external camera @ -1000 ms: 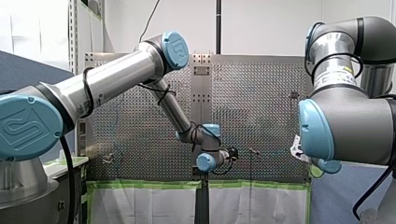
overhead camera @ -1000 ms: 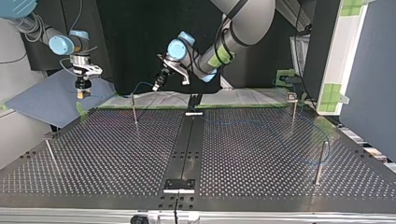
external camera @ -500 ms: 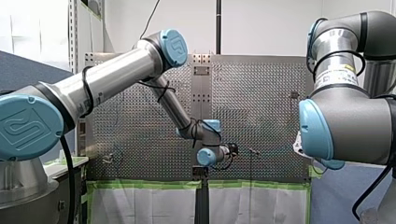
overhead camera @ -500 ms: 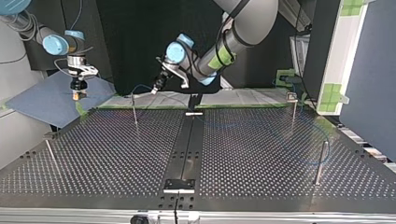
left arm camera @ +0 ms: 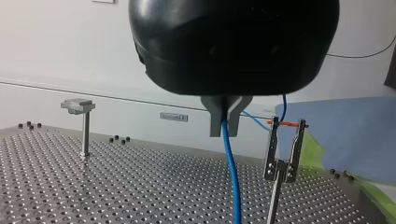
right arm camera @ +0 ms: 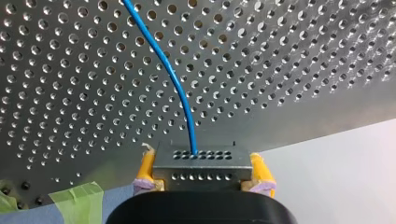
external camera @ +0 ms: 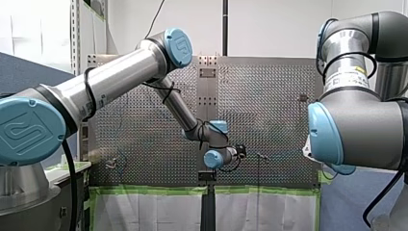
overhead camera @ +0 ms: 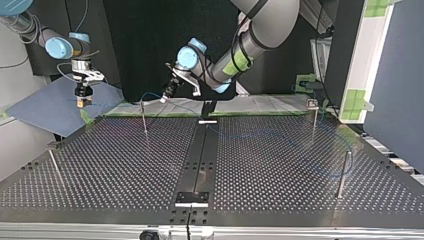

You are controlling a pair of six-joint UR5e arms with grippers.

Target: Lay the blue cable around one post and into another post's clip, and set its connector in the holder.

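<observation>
1. So, our left arm's black gripper (left arm camera: pixel 224 132) has its grey metal fingers (left arm camera: pixel 215 122) pinched shut on the thin blue cable (left arm camera: pixel 232 182), which hangs from them down toward the perforated metal tabletop (left arm camera: pixel 140 196).
2. Just beside them stands the slim forked clip post with an orange bar across its top (left arm camera: pixel 280 170). The cable also runs from the fingers to that fork's top and on upward. We can't tell if it's seated in the clip.
3. Our right arm's gripper (right arm camera: pixel 202 171) sits at the top view's left, past the tabletop's corner and over a blue sheet (overhead camera: pixel 45 107). Its fingers' yellow pads (right arm camera: pixel 147 168) clamp the grey metal connector block with rows of small holes (right arm camera: pixel 201 158), one pad per side, and the cable comes out of the block's face.
4. In the top view the cable shows only faintly over the tabletop's right half, curving near the tall plain post (overhead camera: pixel 343 172). We can't tell if it touches.
5. A short post with a flat cap (left arm camera: pixel 85 130) stands well apart from the cable in the left wrist view.
</observation>
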